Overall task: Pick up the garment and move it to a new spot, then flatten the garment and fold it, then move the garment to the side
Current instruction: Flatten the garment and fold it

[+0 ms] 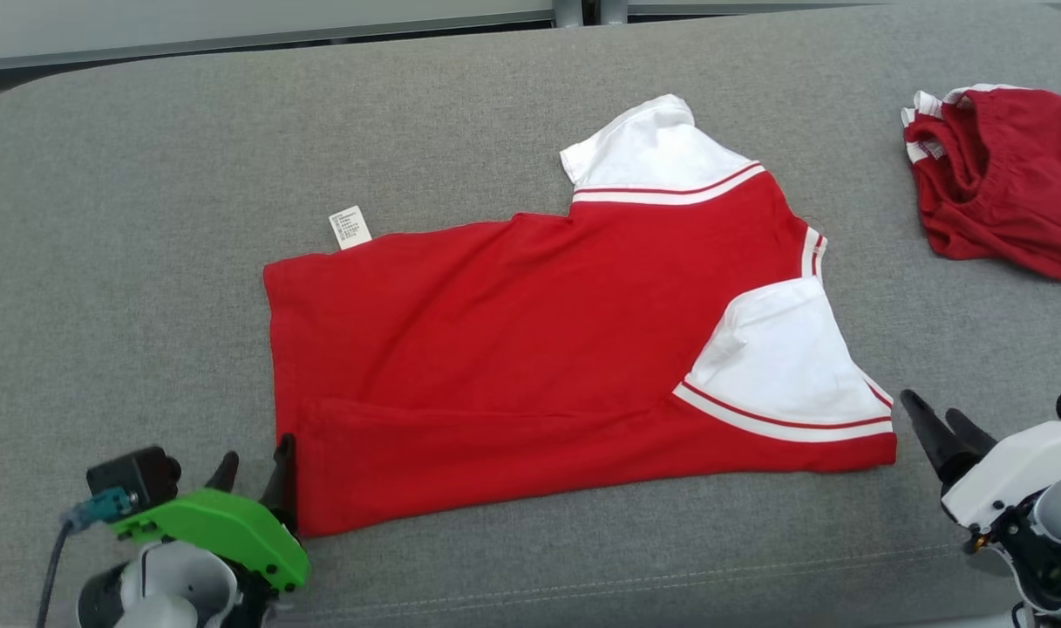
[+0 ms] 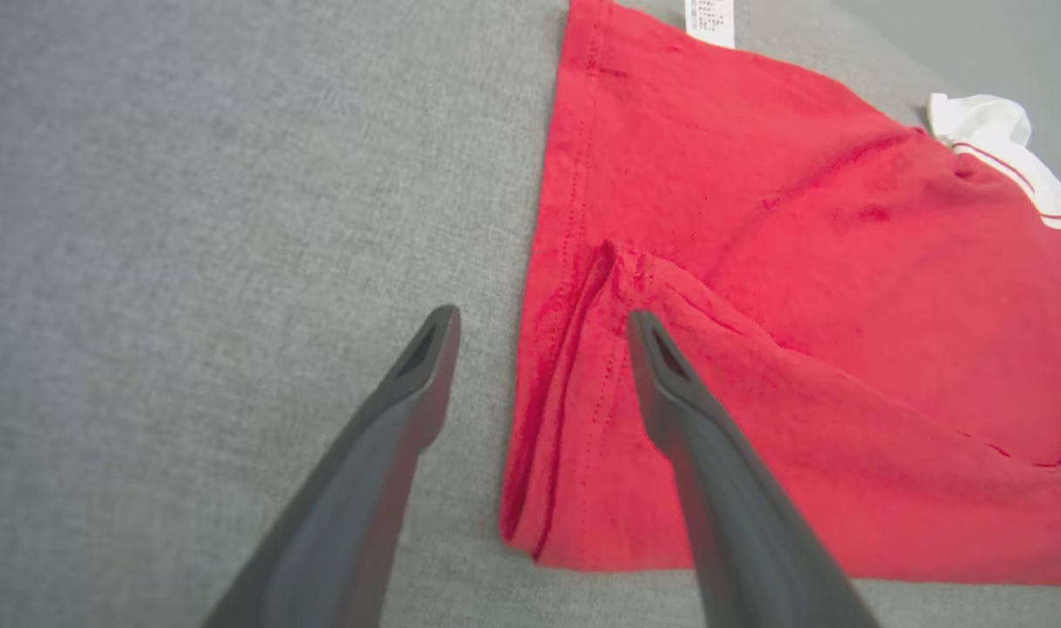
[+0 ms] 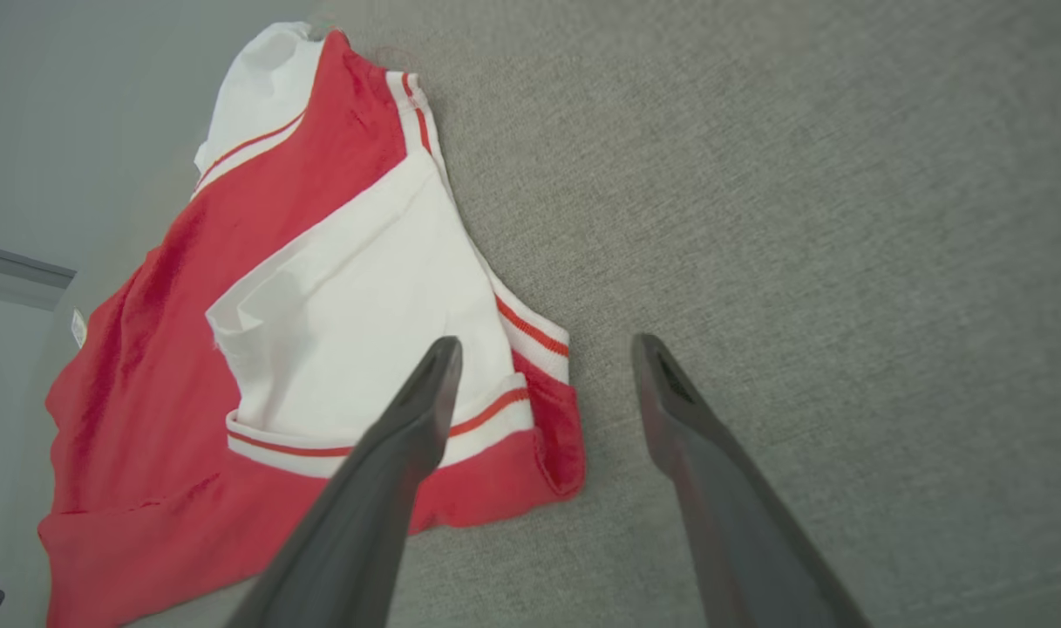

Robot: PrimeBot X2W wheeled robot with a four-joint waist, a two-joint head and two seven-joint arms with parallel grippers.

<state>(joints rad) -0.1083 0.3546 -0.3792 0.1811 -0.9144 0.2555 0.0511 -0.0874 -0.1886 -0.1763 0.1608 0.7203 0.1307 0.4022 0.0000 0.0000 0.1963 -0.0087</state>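
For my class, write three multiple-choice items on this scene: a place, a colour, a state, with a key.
1. In the head view, the second red garment lies: A lower left; B upper right; C dead centre.
2. On the red shirt, the sleeves are: A white; B blue; C black.
3. The left gripper and right gripper are: A both shut; B one shut; C both open.
Key: B, it sits far right on the grey cushion; A, both sleeves show white; C, each wrist view shows them spread wide.
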